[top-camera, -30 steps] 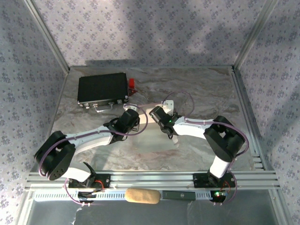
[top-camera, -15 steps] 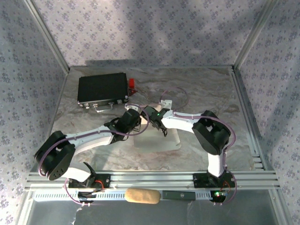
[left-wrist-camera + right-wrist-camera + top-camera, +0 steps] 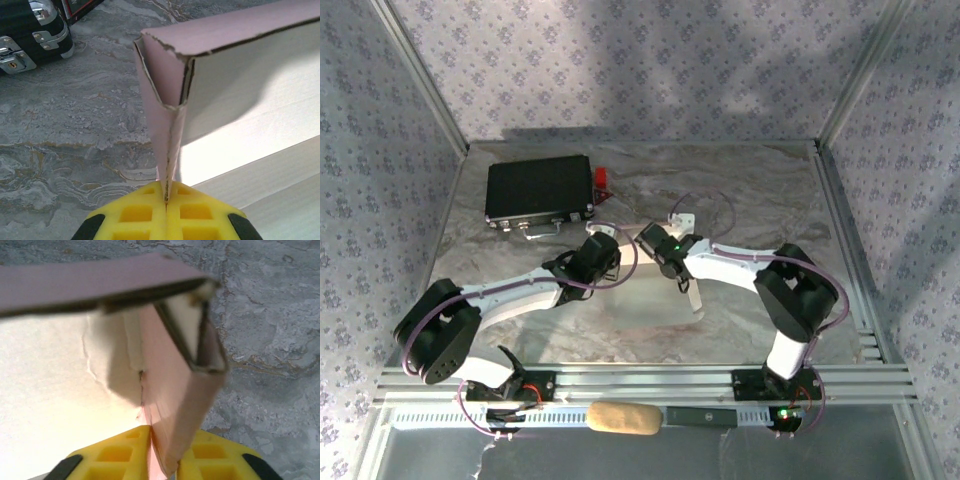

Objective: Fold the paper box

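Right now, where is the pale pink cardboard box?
The pale pink cardboard box sits mid-table in the top view, nearer than the black rectangular case, pinched by the left gripper on its left and the right gripper on its right.

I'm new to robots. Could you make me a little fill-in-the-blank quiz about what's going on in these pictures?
1. The left gripper pinches a flap of the paper box between pads coloured ____.
2. The right gripper is ____ on another flap of the box.
3. On the table, the black case lies at the back, on the robot's ____ side.
Missing words: yellow; shut; left.
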Available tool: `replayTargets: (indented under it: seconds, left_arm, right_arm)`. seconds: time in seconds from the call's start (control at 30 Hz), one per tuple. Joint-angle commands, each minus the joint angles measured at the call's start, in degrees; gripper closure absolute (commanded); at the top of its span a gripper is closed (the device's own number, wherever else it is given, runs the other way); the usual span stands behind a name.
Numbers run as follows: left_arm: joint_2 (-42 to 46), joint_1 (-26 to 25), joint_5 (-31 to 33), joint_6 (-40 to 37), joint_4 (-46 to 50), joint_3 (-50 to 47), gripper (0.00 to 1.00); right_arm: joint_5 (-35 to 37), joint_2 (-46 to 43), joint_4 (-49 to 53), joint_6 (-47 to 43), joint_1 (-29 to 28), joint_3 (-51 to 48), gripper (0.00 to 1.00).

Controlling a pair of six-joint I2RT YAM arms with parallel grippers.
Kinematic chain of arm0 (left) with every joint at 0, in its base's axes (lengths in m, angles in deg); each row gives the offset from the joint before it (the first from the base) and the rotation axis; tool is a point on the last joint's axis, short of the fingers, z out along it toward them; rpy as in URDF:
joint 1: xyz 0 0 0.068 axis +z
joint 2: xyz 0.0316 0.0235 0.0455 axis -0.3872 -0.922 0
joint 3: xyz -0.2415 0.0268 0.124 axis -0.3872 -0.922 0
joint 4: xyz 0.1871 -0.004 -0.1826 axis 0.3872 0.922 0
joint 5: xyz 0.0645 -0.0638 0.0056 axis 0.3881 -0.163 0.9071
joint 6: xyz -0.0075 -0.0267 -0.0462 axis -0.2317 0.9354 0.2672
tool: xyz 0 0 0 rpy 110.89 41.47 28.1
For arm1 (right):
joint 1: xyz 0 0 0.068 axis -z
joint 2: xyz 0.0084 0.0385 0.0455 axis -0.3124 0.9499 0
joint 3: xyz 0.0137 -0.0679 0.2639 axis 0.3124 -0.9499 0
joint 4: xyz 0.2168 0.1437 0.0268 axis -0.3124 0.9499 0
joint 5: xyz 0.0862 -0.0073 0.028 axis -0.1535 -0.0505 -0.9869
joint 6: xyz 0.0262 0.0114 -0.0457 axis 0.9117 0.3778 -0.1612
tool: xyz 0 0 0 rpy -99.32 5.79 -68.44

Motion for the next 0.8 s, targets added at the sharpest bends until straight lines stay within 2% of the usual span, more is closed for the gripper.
replayTargets:
  seconds: [0.0, 0.17, 0.43, 0.77]
  left_arm:
    - [-0.27, 0.00, 1.10, 0.25, 0.47, 1.43, 1.00]
    - [-0.39, -0.03, 1.16, 0.23, 0.66, 1.72, 1.00]
    - [-0.61, -0.01, 1.00, 0.17, 0.82, 2.05, 1.00]
    - [-0.78, 0.03, 0.91, -0.03, 1.09, 2.26, 1.00]
  right_arm:
    - [-5.02, -4.00, -2.79, -3.66, 1.31, -1.43, 0.73]
    - [-8.66, -7.88, -4.64, -5.05, 3.21, -2.78, 0.66]
    - [-9.37, -7.84, -4.35, -5.56, 3.88, -2.68, 0.65]
    - [-7.34, -3.05, -5.05, -5.07, 4.64, -1.92, 0.75]
